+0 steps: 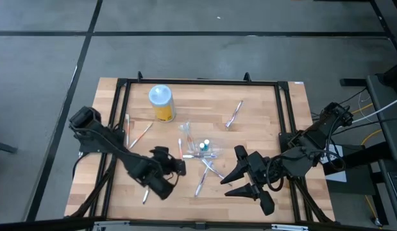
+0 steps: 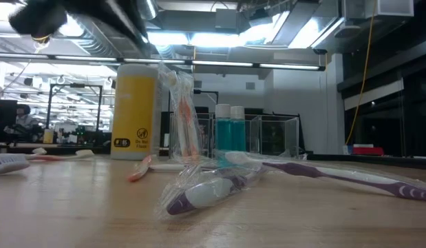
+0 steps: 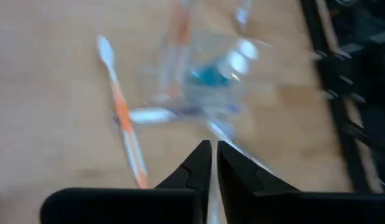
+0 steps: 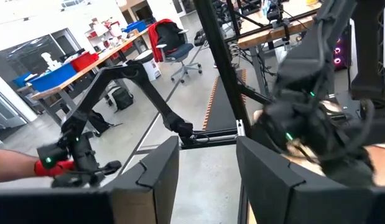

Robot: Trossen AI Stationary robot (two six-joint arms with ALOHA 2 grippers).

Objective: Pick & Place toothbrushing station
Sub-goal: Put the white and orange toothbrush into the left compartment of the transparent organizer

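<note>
On the wooden table, a clear holder with toothbrushes scattered around it sits at the middle. The left gripper, jaws together and empty, hangs just left of the holder. The right gripper, jaws apart, hovers front right.

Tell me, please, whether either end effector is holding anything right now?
Neither shows a hold. The left end effector is shut on nothing visible; the right end effector is open and empty.
</note>
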